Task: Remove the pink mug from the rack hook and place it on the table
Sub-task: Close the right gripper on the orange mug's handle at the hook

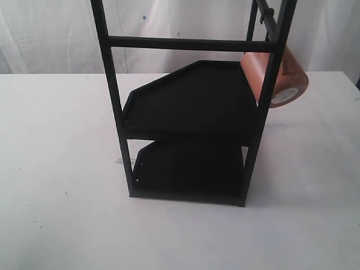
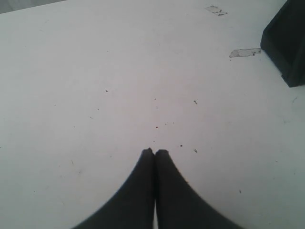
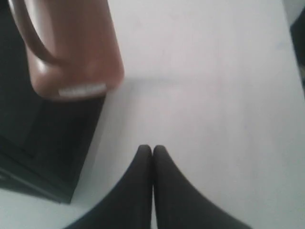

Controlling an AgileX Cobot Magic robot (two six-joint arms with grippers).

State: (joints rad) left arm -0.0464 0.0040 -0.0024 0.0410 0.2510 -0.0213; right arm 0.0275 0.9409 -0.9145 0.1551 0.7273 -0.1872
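While both pairs of fingers are pressed tip to tip and hold nothing, the task stands at the approach step. Left fingers (image 2: 140,191) hover over bare surface (image 1: 62,169), off the rack (image 1: 114,95). Right fingers (image 3: 138,191) hover beside the rack's mug side. The pink mug (image 1: 292,76) hangs tilted at the rack's upper right, from the rack hook (image 1: 266,15). Judged next: right fingers part, then close on the handle (image 3: 26,28).
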